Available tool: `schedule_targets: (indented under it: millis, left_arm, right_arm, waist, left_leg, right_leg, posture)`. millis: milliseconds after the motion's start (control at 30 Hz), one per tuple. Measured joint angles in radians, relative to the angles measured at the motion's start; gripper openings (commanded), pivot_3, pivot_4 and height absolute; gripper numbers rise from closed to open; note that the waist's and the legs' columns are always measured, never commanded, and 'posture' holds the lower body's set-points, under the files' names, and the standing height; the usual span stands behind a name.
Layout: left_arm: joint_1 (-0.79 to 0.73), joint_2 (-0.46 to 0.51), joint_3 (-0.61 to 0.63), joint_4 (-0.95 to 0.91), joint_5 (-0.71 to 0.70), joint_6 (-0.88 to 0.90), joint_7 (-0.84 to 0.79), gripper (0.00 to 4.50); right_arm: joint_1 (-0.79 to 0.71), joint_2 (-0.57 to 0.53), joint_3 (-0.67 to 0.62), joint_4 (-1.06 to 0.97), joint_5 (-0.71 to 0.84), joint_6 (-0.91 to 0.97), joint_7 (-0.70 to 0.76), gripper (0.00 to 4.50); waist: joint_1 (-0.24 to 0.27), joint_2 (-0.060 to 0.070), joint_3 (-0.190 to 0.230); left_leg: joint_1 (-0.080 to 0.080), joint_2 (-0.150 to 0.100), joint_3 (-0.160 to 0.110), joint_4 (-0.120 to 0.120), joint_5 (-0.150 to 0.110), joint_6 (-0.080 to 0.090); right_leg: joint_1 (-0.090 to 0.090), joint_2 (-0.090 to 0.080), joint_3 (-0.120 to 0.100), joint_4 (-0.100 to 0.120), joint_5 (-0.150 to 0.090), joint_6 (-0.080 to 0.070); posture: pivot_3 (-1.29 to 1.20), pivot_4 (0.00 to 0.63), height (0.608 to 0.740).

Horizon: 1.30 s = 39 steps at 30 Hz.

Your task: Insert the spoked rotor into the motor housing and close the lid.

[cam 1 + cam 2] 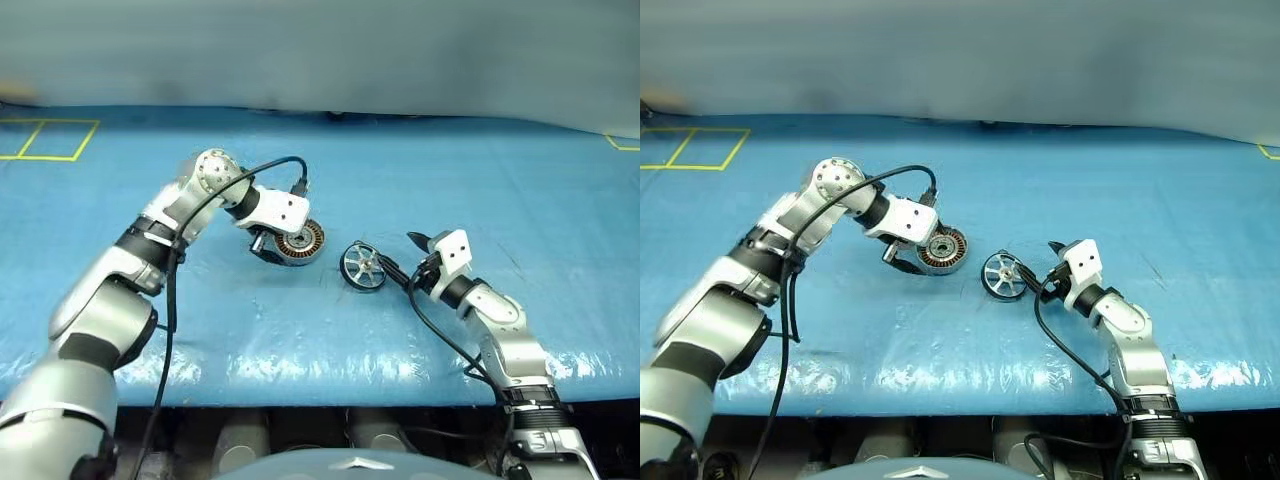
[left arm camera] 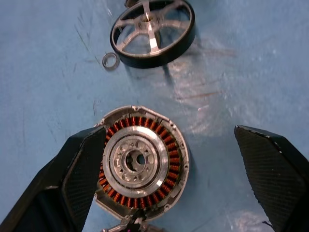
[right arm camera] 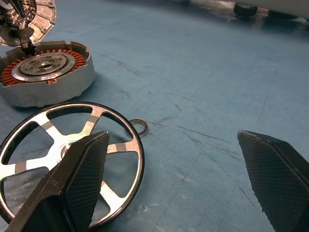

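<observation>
The motor housing (image 2: 140, 162) lies on the blue mat, its copper windings ringing a silver centre. My left gripper (image 2: 169, 181) hovers over it, pointing down and open, one finger (image 2: 72, 179) overlapping the housing's edge. The lid (image 3: 29, 19) stands up on its hinge on the left side of the housing, inner face showing. To the right of the housing, the spoked rotor (image 1: 362, 266) lies tilted with a dark rim and silver spokes. Just right of the rotor, my right gripper (image 1: 398, 252) is held level and open, with one finger (image 3: 72, 188) over the rim and nothing gripped.
A small loose ring (image 3: 140, 126) lies on the mat beside the rotor. The blue mat (image 1: 480, 180) stretches wide to the back and right. Yellow tape lines (image 1: 50, 140) mark the far left corner. The table's front edge (image 1: 330, 395) runs below the arms.
</observation>
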Motion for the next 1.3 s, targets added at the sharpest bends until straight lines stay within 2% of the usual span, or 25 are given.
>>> schedule_targets:
  millis: [167, 333, 867, 1000, 1067, 1167, 1300]
  left_arm:
    - [-0.076, -0.062, -0.038, 0.200, 0.093, -0.162, -0.036, 4.50]
    - [-0.103, -0.129, -0.039, 0.326, 0.135, -0.233, -0.016, 4.50]
    - [-0.121, -0.208, -0.028, 0.467, 0.225, -0.287, 0.059, 4.50]
    - [-0.121, -0.218, -0.019, 0.475, 0.237, -0.287, 0.059, 3.74]
    - [-0.121, -0.221, -0.014, 0.476, 0.238, -0.292, 0.054, 2.97]
    - [-0.119, -0.217, -0.013, 0.476, 0.255, -0.325, 0.067, 2.27]
    - [-0.108, -0.202, -0.012, 0.475, 0.273, -0.373, 0.096, 2.20]
  right_arm:
    - [0.033, 0.000, -0.013, -0.021, 0.001, -0.002, -0.023, 4.45]
    - [0.060, 0.004, -0.017, -0.041, 0.002, -0.003, -0.037, 4.45]
    - [0.096, 0.004, -0.018, -0.075, 0.002, -0.003, -0.059, 4.45]
    - [0.099, 0.004, -0.018, -0.078, 0.001, -0.002, -0.065, 4.50]
    - [0.103, 0.004, -0.018, -0.080, 0.001, -0.002, -0.066, 4.50]
    - [0.110, 0.004, -0.020, -0.089, 0.001, -0.002, -0.077, 4.50]
    - [0.116, 0.002, -0.032, -0.103, 0.001, -0.002, -0.085, 4.50]
  waist:
    - [0.008, 0.000, 0.000]
    - [0.011, -0.001, 0.000]
    - [0.009, -0.001, 0.000]
    - [0.008, -0.001, 0.000]
    - [0.008, -0.001, 0.000]
    - [0.008, 0.000, 0.000]
    - [0.009, 0.000, 0.000]
  left_leg:
    - [-0.003, -0.002, 0.000, 0.001, -0.003, 0.005]
    - [-0.003, -0.003, -0.001, 0.003, -0.003, 0.006]
    - [-0.002, -0.004, -0.001, 0.005, -0.003, 0.006]
    - [0.000, -0.004, -0.001, 0.005, -0.003, 0.006]
    - [0.000, -0.004, -0.001, 0.005, -0.003, 0.006]
    - [0.000, -0.004, -0.001, 0.006, -0.003, 0.006]
    - [0.002, -0.004, -0.001, 0.006, -0.003, 0.006]
  right_leg:
    - [0.000, -0.002, 0.000, -0.001, -0.001, -0.001]
    - [0.000, -0.003, 0.000, 0.000, -0.002, 0.000]
    - [0.002, -0.003, 0.000, 0.002, -0.002, 0.003]
    - [0.002, -0.003, 0.000, 0.003, -0.002, 0.003]
    - [0.003, -0.003, 0.000, 0.003, -0.002, 0.003]
    - [0.004, -0.003, 0.000, 0.003, -0.002, 0.003]
    - [0.006, -0.003, 0.000, 0.003, -0.003, 0.004]
  posture:
    - [0.00, 0.150, 0.740]
    - [0.00, 0.150, 0.740]
    - [0.00, 0.150, 0.740]
    - [0.00, 0.150, 0.740]
    - [0.00, 0.150, 0.740]
    - [0.00, 0.150, 0.740]
    - [0.00, 0.150, 0.740]
